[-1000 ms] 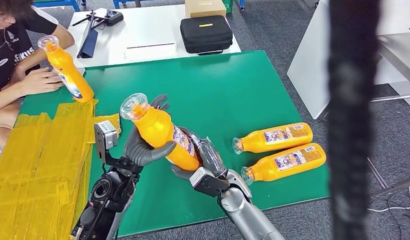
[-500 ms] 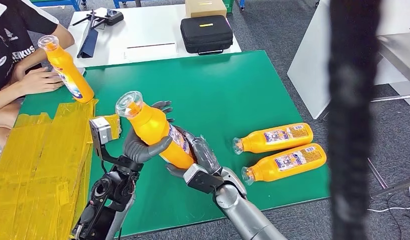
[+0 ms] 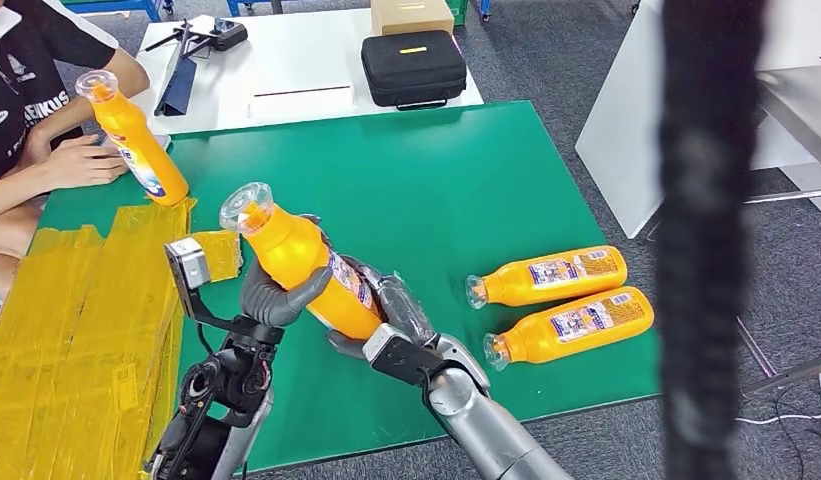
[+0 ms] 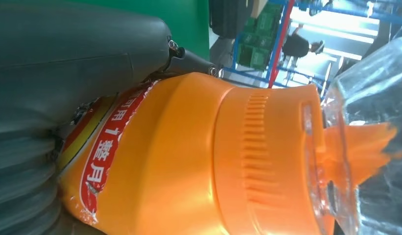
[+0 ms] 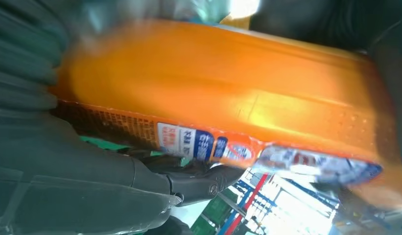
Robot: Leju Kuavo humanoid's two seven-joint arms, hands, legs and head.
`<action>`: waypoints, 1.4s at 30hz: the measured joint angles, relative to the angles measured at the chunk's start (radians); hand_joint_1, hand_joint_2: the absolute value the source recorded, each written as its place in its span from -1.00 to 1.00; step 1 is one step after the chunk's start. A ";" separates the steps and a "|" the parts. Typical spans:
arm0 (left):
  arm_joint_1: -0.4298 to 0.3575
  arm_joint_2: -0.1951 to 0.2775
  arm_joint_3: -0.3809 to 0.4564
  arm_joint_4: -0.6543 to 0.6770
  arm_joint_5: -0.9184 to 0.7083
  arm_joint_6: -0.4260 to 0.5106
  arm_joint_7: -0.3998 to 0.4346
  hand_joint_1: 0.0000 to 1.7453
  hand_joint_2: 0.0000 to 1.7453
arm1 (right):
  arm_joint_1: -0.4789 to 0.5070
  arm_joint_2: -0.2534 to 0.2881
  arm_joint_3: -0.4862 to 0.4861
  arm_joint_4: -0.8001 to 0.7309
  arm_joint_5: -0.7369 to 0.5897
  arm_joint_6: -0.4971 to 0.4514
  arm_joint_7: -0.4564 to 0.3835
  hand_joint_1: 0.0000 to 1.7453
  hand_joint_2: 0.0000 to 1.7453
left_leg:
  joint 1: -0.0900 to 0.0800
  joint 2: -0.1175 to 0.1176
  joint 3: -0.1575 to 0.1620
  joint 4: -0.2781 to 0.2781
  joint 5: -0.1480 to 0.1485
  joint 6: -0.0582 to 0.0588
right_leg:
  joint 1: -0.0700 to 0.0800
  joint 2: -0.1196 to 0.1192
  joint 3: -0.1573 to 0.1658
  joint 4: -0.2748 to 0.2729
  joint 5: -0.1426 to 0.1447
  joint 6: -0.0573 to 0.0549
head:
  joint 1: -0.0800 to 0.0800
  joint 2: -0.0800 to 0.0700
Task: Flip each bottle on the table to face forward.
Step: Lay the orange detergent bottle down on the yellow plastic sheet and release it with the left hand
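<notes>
An orange bottle with a clear cap is held tilted above the green table, cap up and to the left. My left hand grips its upper body and my right hand grips its lower, labelled part. Close up, the bottle shows its ribbed neck in the left wrist view, and the bottle shows its label edge in the right wrist view. Two more orange bottles lie on their sides at the right. Another orange bottle stands at the far left.
A person sits at the far left with a hand by the standing bottle. Yellow tape sheets cover the table's left part. A white table behind carries a black case. A dark blurred post crosses the right side.
Both hands have carried the held bottle a little to the left. The other bottles have not moved.
</notes>
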 joint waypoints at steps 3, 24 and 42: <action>0.007 -0.005 0.021 -0.010 0.015 0.045 -0.012 1.00 1.00 | 0.004 0.002 -0.004 -0.002 -0.019 -0.007 0.009 -0.44 1.00 | 0.000 0.000 0.000 0.000 0.000 0.000 | 0.000 0.000 0.000 0.000 0.000 0.000 | 0.000 0.000; 0.005 0.010 0.248 -0.084 -1.724 0.790 -0.006 1.00 1.00 | 0.153 -0.053 -0.057 -0.470 -0.104 -0.080 0.083 -1.00 1.00 | 0.000 0.000 0.000 0.000 0.000 0.000 | 0.000 0.000 -0.001 0.000 0.000 0.000 | 0.000 0.000; -0.278 0.261 -0.251 0.501 -1.939 0.573 0.725 -1.00 1.00 | 0.207 -0.111 -0.105 -0.661 0.003 -0.147 0.113 -1.00 1.00 | 0.000 0.005 -0.001 0.000 0.003 -0.002 | 0.001 0.001 -0.003 0.001 0.003 -0.003 | 0.000 0.000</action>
